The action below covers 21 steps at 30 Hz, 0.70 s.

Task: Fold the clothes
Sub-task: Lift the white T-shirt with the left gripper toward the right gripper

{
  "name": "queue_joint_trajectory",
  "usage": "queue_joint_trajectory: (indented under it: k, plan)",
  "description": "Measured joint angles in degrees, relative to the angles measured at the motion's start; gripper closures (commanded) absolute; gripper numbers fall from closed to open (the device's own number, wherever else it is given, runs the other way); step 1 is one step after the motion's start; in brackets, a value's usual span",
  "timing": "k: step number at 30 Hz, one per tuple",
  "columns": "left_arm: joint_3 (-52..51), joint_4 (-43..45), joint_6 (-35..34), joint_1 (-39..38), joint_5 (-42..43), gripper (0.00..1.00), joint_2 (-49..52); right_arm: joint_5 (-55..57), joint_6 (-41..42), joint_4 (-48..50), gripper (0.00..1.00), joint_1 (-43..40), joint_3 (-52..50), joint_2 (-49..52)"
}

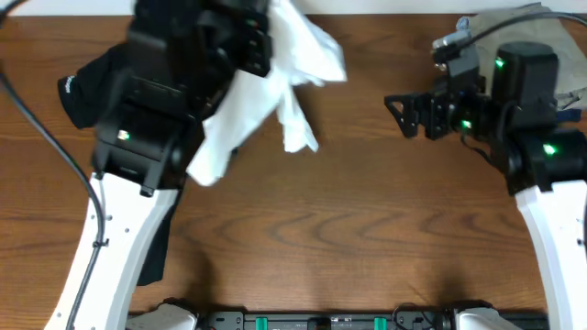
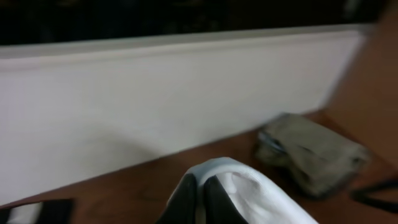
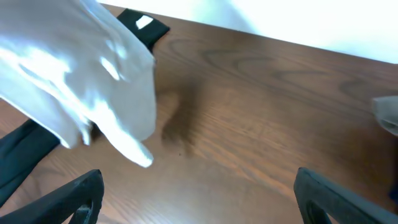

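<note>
**White shirt lifted in a bunch, black shirt flat on the table**

The white T-shirt (image 1: pixel 275 82) hangs crumpled from the left tool (image 2: pixel 200 198), whose jaws are pinched together on a fold of the cloth. From overhead the shirt is an uneven bundle of creases and loose flaps near the far-left part of the table (image 1: pixel 367 211). One pointed tail droops toward the wood. The right wrist view shows its lower edge above the table, with a soft shadow beneath. Its print cannot be seen in any view.

The black shirt (image 1: pixel 87 87) lies on the table at the left, partly under the left arm. A small white mark shows near its outer edge.

The right tool (image 1: pixel 396 115) is spread wide and holds nothing, over bare wood at the right. It is well apart from the white shirt. A khaki stack (image 2: pixel 311 152) sits at the far-right corner.
</note>
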Motion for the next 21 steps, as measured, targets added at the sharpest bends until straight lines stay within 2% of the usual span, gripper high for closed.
queue_joint_trajectory:
  k: [5, 10, 21]
  plan:
    - [0.0, -1.42, -0.24, -4.94, 1.27, 0.94, 0.07, 0.92, 0.22, -2.97, 0.06, -2.58, 0.0, -3.67]
    - [0.0, -1.29, -0.31, -5.44, 1.14, 0.94, 0.44, 0.33, 0.37, -6.82, 0.08, -2.91, 0.0, -4.5]
    - [0.0, -1.22, -0.87, -5.44, 0.74, 0.94, 3.37, -5.7, -3.69, -6.29, 0.12, -2.32, -0.72, 1.46]
